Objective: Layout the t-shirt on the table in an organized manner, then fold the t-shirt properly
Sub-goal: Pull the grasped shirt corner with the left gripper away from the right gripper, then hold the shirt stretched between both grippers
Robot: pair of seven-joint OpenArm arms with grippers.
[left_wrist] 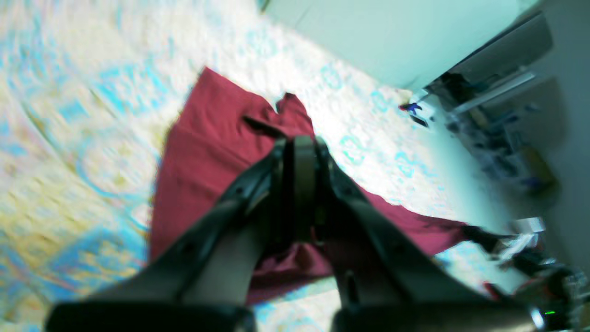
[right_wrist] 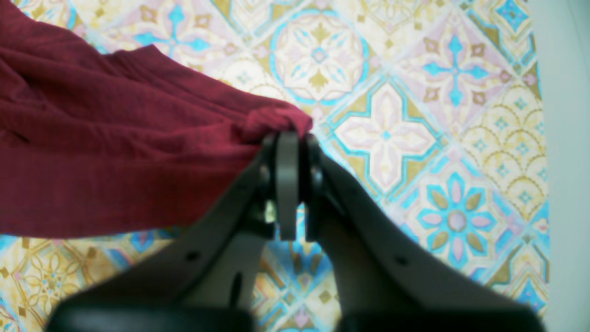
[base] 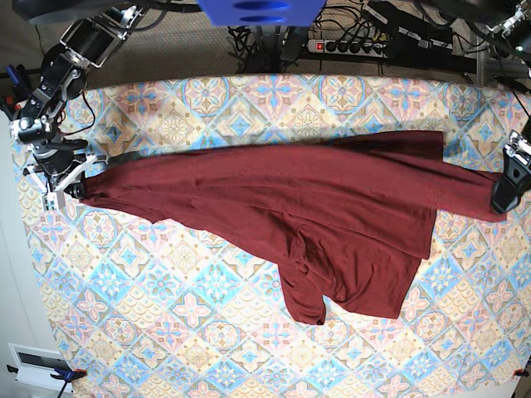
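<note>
Patterned tiles cover the bench (base: 207, 332); the t-shirt (base: 332, 207) stretches from nine to three o'clock. Left fingers (base: 503, 201) pinch its three o'clock end, right fingers (base: 73, 190) clamp the nine o'clock end. Pull evenly, keeping both raised, so the twisted middle flattens.

Plain dark maroon t-shirt (base: 332, 207), unprinted; table (base: 207, 332) covered in pastel tile pattern of blue, pink and cream diamond medallions.
</note>
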